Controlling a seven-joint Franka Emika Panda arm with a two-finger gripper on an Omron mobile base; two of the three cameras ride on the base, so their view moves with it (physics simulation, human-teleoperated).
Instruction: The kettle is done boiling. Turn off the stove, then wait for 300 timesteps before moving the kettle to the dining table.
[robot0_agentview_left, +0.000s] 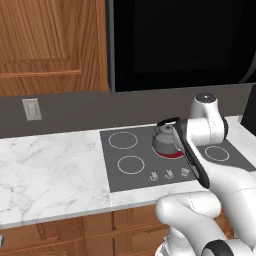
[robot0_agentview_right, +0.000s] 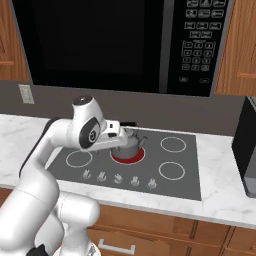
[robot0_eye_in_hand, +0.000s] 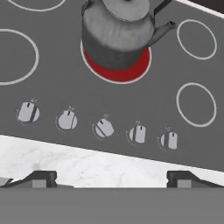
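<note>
Kettle (robot0_eye_in_hand: 118, 30) sits on the stove (robot0_eye_in_hand: 57, 94), on the centre rear burner (robot0_eye_in_hand: 124, 70), which glows red under it; the other burner rings are plain white outlines. In the hand view the spout (robot0_eye_in_hand: 164, 30) points to the right of frame. Gripper (robot0_eye_in_hand: 111, 178) is spread wide, nothing between the fingertips (robot0_eye_in_hand: 41, 178), hovering above the front edge of the cooktop over the white marble counter (robot0_eye_in_hand: 96, 164), looking down at the knob row. Five silver knobs line the front edge: far-left knob (robot0_eye_in_hand: 28, 113), next knob (robot0_eye_in_hand: 67, 120), middle knob (robot0_eye_in_hand: 104, 128), fourth knob (robot0_eye_in_hand: 138, 134), far-right knob (robot0_eye_in_hand: 169, 140). The middle knob's pointer is tilted off the line of the others, which stand close to upright. No contact with any knob. From the right base view the arm reaches over the left side of the cooktop, the hand in front of the kettle (robot0_agentview_right: 127, 145) and partly covering it. Black microwave (robot0_agentview_right: 125, 42) hangs above the stove, wooden cabinets (robot0_agentview_left: 50, 45) to either side, a wall outlet (robot0_agentview_left: 32, 109) on the grey backsplash to the left.
</note>
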